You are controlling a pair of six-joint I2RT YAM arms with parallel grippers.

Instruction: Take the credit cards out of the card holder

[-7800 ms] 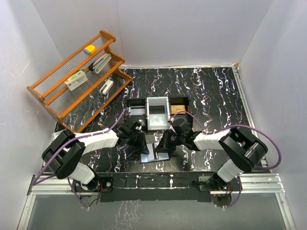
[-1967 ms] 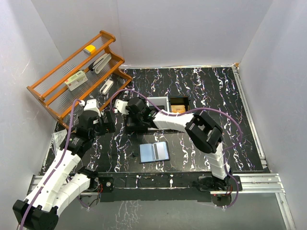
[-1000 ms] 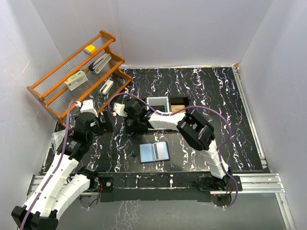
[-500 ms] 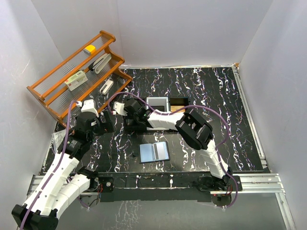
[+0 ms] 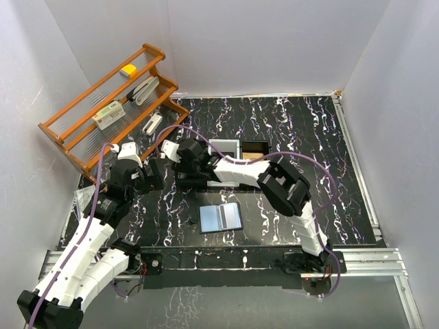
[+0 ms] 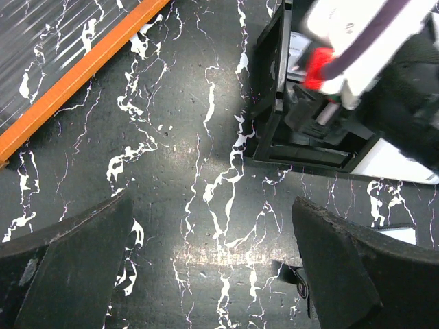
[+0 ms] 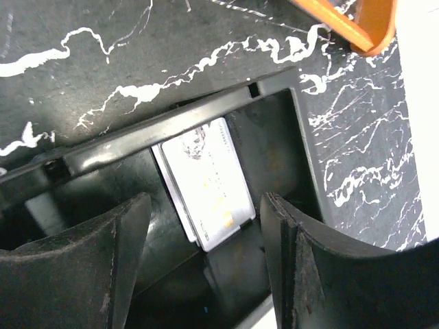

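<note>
right gripper (image 7: 206, 264): being held apart above cards (image 7: 206, 181)
left gripper (image 6: 209, 229): being held wide
risk: cards being snagged on lift-off

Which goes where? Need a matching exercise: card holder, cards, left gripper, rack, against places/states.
1 card holder
2 cards
3 left gripper
4 wooden rack

A in the black tray's left compartment
B open, above bare table
C far left, by the wall
D lying open, front centre

Pairs: 1-D, 2-A, 3-B, 4-C
</note>
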